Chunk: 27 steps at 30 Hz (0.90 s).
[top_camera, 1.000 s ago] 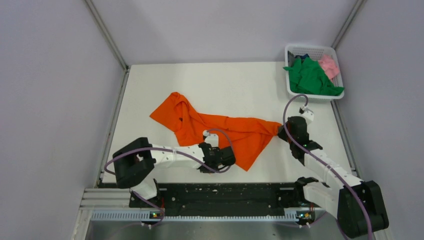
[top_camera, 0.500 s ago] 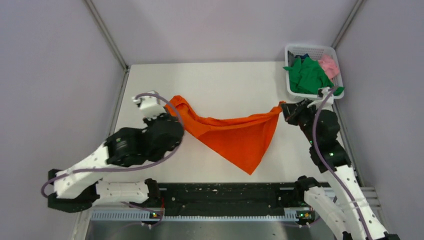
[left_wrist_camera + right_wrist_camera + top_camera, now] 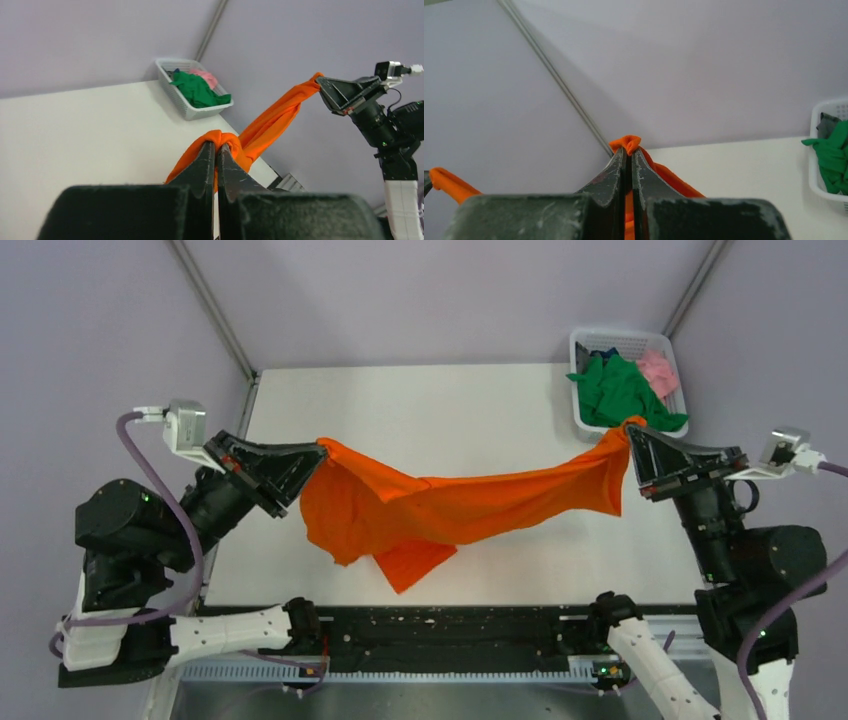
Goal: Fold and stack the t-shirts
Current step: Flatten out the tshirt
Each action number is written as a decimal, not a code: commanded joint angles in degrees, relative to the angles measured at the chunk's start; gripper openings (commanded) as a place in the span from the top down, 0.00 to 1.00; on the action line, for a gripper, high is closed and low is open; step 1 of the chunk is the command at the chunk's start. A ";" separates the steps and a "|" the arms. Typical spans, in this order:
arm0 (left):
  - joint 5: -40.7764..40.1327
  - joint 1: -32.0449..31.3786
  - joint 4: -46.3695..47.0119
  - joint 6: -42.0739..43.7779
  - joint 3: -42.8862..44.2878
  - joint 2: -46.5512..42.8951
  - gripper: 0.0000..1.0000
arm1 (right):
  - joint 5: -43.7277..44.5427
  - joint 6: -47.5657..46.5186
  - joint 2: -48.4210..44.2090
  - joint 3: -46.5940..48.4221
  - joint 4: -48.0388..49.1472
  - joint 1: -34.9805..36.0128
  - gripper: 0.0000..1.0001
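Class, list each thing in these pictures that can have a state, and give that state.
left gripper: shut on orange t-shirt
right gripper: shut on orange t-shirt
orange t-shirt: unfolded, lifted, stretched between them
basket: upright, holding shirts
green t-shirt: crumpled in basket
pink t-shirt: crumpled in basket

Orange t-shirt [image 3: 450, 505]: held aloft, stretched left to right by two bunched ends; the middle sags and a loose fold hangs low at left. Green t-shirt [image 3: 615, 395]: crumpled in the basket [image 3: 620, 333], draped over its near rim. Pink t-shirt [image 3: 658, 370]: crumpled beside it, same basket.
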 commanded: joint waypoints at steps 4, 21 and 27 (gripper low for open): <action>10.02 -0.16 0.05 8.29 16.98 12.64 1.00 | -2.27 -3.63 3.48 12.28 -3.91 -0.18 1.00; -7.21 46.17 13.87 8.76 1.80 37.04 1.00 | 30.49 -1.99 24.62 -8.44 2.24 -0.21 1.00; 10.48 57.59 20.76 7.31 8.28 59.89 1.00 | 33.25 -3.50 43.64 -11.41 17.75 -0.44 1.00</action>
